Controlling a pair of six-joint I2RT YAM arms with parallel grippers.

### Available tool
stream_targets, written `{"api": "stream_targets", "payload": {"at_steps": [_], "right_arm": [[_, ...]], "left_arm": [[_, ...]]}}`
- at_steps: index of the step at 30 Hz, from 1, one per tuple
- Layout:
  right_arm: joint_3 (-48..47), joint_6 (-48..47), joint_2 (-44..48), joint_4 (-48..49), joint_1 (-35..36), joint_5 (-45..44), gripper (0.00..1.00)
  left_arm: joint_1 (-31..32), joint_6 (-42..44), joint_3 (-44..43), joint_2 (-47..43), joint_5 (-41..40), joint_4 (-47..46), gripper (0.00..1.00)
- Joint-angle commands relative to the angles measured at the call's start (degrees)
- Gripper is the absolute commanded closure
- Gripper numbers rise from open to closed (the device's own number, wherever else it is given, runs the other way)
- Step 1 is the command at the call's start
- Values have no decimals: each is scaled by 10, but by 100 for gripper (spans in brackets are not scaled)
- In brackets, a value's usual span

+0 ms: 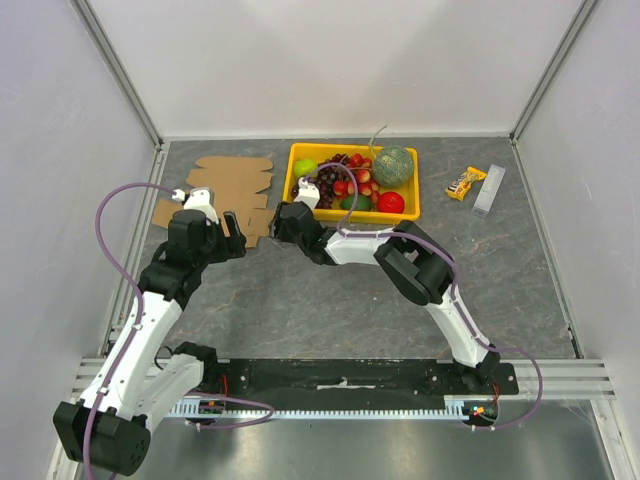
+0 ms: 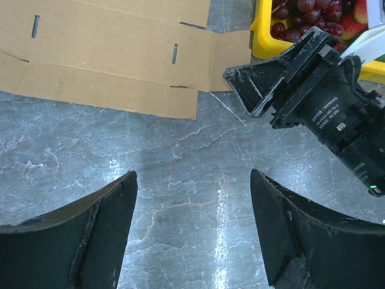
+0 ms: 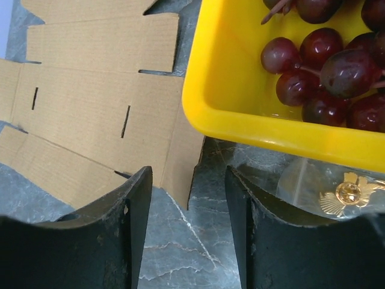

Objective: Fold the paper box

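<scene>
Your right tool [image 3: 187, 180] hangs with its jaws parted and nothing between them, just above the short end flap of the paper box [image 3: 90, 114], where that flap meets the near-left corner of the yellow tray [image 3: 240, 114]. I read this as lining up on a free edge. The flap's corner sits bare on the tabletop [image 1: 330, 300], so a finger could slip under it there.

The box is a flat, unfolded die-cut sheet lying left of the tray. Its slots and creases face up and no panel is raised, so folding has not begun. Whether the end flap only touches the tray's rim or runs slightly under it, I cannot tell.

Your left tool [image 2: 192, 174] is released, its jaws spread wide over bare tabletop on the near side of the sheet, farther from the tray than the right tool. That looks like a standby position. From there it could pin the long near panel or catch it once the right side lifts.

Watch the tray. It crowds the flap, and a sideways nudge could shift it or drag the sheet along with it. It holds red grapes [image 3: 325, 66], a netted melon [image 1: 393, 166] and other fruit.

Right of the tray, well apart from the sheet, lie a snack bar [image 1: 465, 183] and a pale slim packet [image 1: 489, 190]. Neither plays any part in this step.
</scene>
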State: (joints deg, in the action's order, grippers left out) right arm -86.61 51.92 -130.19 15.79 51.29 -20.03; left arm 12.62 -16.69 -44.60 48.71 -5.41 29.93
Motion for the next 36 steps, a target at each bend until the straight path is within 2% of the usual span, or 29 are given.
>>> {"api": "stream_targets", "payload": {"at_steps": [1, 8, 12, 15, 17, 23, 27, 31, 33, 36], "right_arm": [[-32, 13, -24, 13, 6, -22, 42], [-35, 1, -47, 68, 7, 2, 58], [-29, -19, -46, 102, 8, 30, 74], [-21, -39, -35, 116, 8, 60, 92], [-17, -61, -23, 117, 9, 90, 99], [18, -125, 53, 75, 9, 140, 100], [7, -223, 111, -21, 8, 173, 100], [11, -305, 180, -109, -1, 220, 100], [8, -348, 213, -156, -12, 238, 100], [4, -417, 261, -267, -31, 250, 100]], "left_arm": [[0, 22, 2, -8, 7, -6, 19], [-1, 21, 3, -8, 6, -7, 19], [-1, 22, 2, -8, 2, -7, 19], [0, 21, 2, -10, -1, -6, 21], [0, 21, 2, -11, -3, -8, 22], [-1, 20, 4, -25, -3, -13, 28], [-1, 24, 8, -55, 7, -25, 32], [-1, 36, 23, -109, 27, -56, 30], [-1, 35, 31, -135, 48, -74, 26], [-1, 36, 29, -156, 97, -100, 23]]}}
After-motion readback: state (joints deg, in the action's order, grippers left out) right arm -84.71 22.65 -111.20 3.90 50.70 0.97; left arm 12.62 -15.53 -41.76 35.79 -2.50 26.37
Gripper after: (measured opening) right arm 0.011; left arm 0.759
